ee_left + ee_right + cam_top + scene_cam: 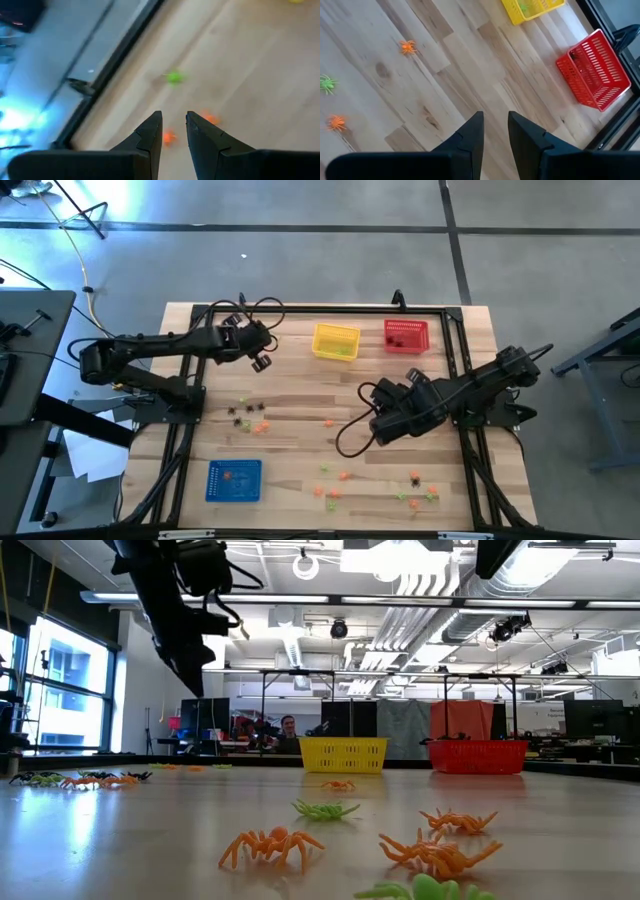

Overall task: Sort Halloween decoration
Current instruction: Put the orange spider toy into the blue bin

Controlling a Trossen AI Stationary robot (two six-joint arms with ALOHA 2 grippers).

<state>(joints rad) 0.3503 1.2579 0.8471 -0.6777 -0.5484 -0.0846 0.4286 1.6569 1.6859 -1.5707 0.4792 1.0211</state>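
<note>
Left fingers: the left gripper [174, 131] has its fingers spread a little, nothing between them; it hangs over the far left of the bench, near the frame.
Right fingers: the right gripper [495, 131] also shows a narrow empty gap; it hovers over the middle of the bench, just below the baskets' row.
Halloween decoration: tiny spider-like trinkets [248, 416] lie scattered on the wood, one cluster of black, orange and green at the left, another cluster [415, 485] near the front right, a lone orange one [329, 421] between.
Baskets: yellow basket [336, 341] and red basket [406, 335] side by side at the far edge, blue basket [234, 480] at the front left; each already seems to hold a piece or two.
Step in hand: judging by empty fingers, both arms look to be between picks, with most trinkets not yet sorted.
Next move: it calls for lowering onto one small trinket, a fine pinch, then carrying it to the matching basket.
Surface: pale wood-plank bench [300, 380] inside a black frame.
Room: an open workshop with ceiling pipes; a person [288, 730] sits far behind.
</note>
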